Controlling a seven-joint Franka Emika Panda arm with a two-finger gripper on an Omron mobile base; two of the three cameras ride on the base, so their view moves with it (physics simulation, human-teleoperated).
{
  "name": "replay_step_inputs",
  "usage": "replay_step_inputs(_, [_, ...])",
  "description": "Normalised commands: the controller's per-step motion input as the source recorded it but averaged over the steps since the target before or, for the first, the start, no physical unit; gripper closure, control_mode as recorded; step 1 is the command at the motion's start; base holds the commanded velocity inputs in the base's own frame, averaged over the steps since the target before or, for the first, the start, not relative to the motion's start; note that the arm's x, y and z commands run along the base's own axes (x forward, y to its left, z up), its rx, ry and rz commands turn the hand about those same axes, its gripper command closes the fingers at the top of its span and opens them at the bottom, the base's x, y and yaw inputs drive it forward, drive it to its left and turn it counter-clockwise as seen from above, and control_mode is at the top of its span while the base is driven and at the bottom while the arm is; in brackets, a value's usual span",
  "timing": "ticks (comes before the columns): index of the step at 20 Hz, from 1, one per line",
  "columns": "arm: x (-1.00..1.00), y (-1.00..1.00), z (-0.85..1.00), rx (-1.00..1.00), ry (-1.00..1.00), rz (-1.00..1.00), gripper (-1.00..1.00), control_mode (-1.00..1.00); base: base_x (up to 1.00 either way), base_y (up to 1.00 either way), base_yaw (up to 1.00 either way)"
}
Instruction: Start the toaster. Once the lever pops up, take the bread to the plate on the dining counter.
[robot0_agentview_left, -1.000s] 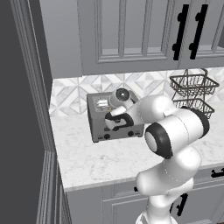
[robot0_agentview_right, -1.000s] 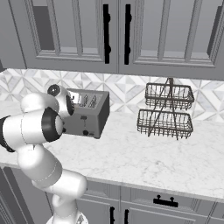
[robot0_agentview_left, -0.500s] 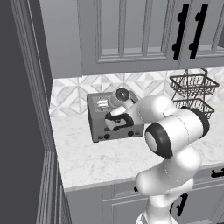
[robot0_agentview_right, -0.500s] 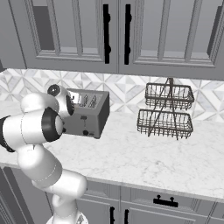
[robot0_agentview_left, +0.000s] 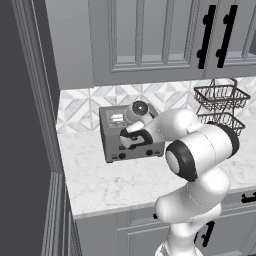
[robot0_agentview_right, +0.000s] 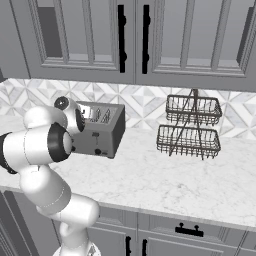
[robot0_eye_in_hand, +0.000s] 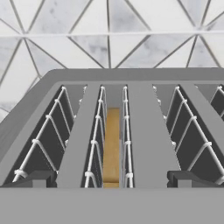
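no visible change across the last second, arm holds the same pose over the toaster (robot0_agentview_left: 131, 134), toaster in the same spot on the counter, bread (robot0_eye_in_hand: 112, 146) seated in its slot, base cameras unmoved

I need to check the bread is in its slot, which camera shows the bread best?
The hand view: it looks down into the toaster, where the bread stands edge-on in the second slot from that picture's left. From both base views the slice cannot be made out; the arm covers part of the toaster.
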Motion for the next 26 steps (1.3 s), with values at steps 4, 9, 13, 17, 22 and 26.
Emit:
replay_step_inputs(4, [0.0,0.0,0.0,0.0,0.0,0.0,-1.0,-1.0,0.0,0.0,0.0])
replay_step_inputs(9, [0.0,0.0,0.0,0.0,0.0,0.0,-1.0,-1.0,0.0,0.0,0.0])
replay_step_inputs(13, [0.0,0.0,0.0,0.0,0.0,0.0,-1.0,-1.0,0.0,0.0,0.0])
replay_step_inputs(17, [0.0,0.0,0.0,0.0,0.0,0.0,-1.0,-1.0,0.0,0.0,0.0])
replay_step_inputs(22, [0.0,0.0,0.0,0.0,0.0,0.0,-1.0,-1.0,0.0,0.0,0.0])
replay_step_inputs(26, [0.0,0.0,0.0,0.0,0.0,0.0,-1.0,-1.0,0.0,0.0,0.0])
